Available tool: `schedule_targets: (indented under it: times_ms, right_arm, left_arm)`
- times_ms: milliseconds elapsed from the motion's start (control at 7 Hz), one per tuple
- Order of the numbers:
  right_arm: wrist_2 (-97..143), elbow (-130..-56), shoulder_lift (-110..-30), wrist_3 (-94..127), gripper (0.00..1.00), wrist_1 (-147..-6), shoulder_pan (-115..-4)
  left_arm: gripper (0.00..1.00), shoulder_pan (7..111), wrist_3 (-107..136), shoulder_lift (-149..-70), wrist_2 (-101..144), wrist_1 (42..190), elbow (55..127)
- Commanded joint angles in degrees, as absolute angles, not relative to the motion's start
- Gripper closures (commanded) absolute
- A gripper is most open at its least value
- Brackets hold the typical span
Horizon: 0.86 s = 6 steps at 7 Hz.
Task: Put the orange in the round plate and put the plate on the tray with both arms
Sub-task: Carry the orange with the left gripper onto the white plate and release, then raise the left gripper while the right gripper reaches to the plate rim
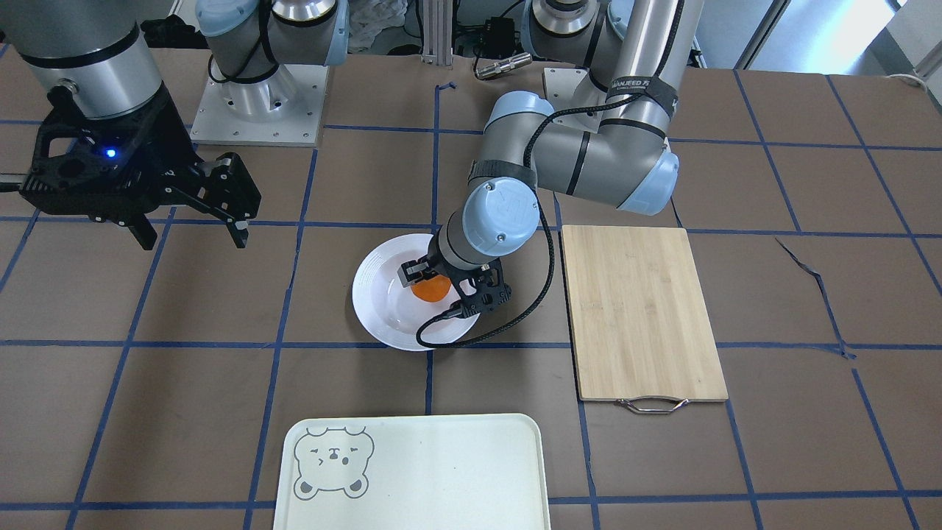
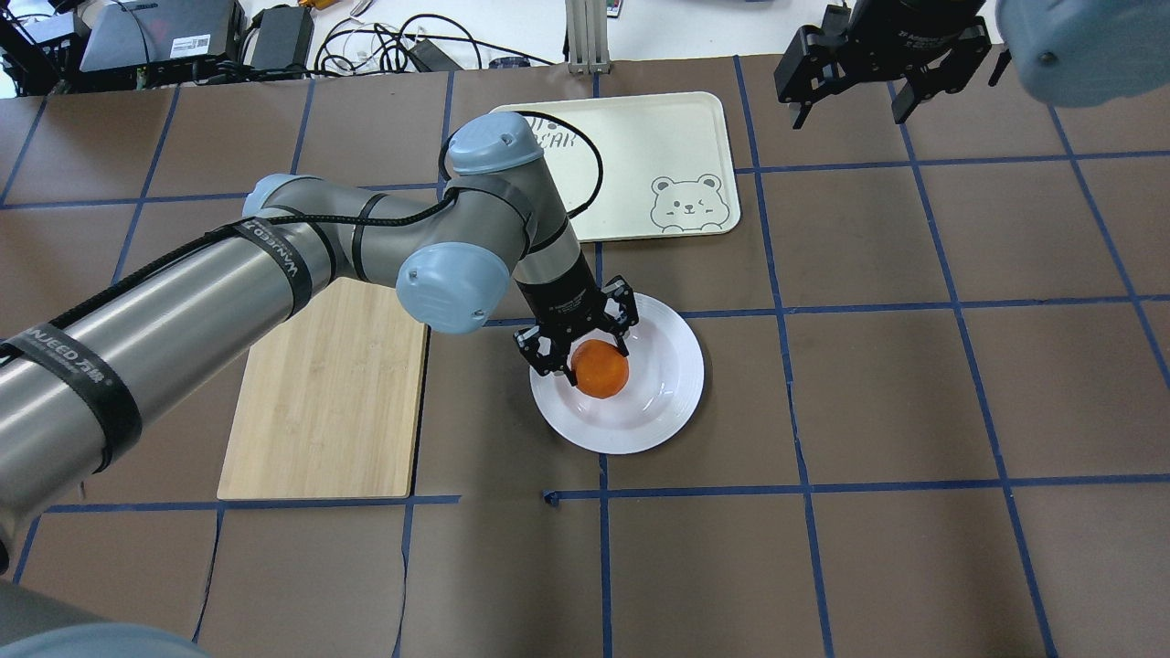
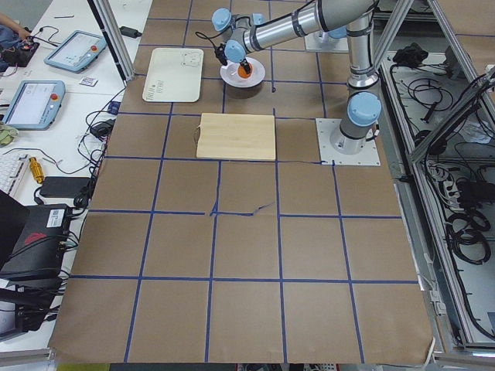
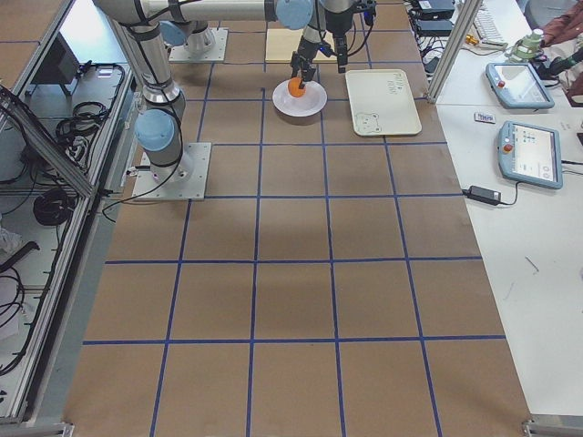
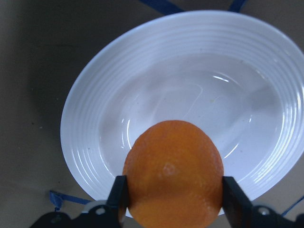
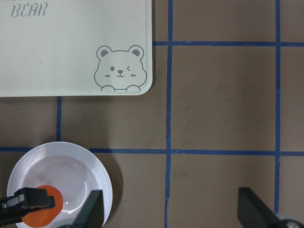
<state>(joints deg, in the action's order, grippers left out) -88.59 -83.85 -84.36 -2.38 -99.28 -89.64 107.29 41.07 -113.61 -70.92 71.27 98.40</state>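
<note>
Cream tray point(image 2: 631, 146) runs left-right; left claw point(image 2: 592, 359) grips orange point(image 2: 601, 370).

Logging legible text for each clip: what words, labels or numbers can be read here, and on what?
"BEAR": printed on the tray.
"WANJEED": on a black strap around the left arm; the characters after it are unreadable.
Print on the left end effector body: too small to read.

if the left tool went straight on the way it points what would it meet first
The plate, at its sunken centre right below. The left tool points down, shut on the orange, so the orange would touch first. How big the gap between them is cannot be told.
</note>
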Motion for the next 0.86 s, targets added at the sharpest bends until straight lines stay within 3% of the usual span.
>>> schedule_targets:
  times_ms: [0,429,571,714]
  right_arm:
    - [-88.8,-81.8,-82.6,-6.9,0.0,-99.5,-87.6]
    - [-86.6,-82.5,-79.4,-6.3,0.0,-91.8,-88.1]
    - [-80.9,-83.3,-76.6,-6.2,0.0,-90.7,-90.4]
    - [-75.9,-86.2,-73.9,-6.0,0.0,-98.5,-90.9]
  left_arm:
    - [0.0,105.5,38.6,-111.5,-74.9,71.6,95.7]
    - [0.0,93.2,16.2,-106.9,-83.3,96.2,77.1]
    - [0.0,91.9,14.3,-104.5,-84.5,99.3,74.1]
    - [0.0,92.5,14.2,-100.8,-87.6,98.6,73.3]
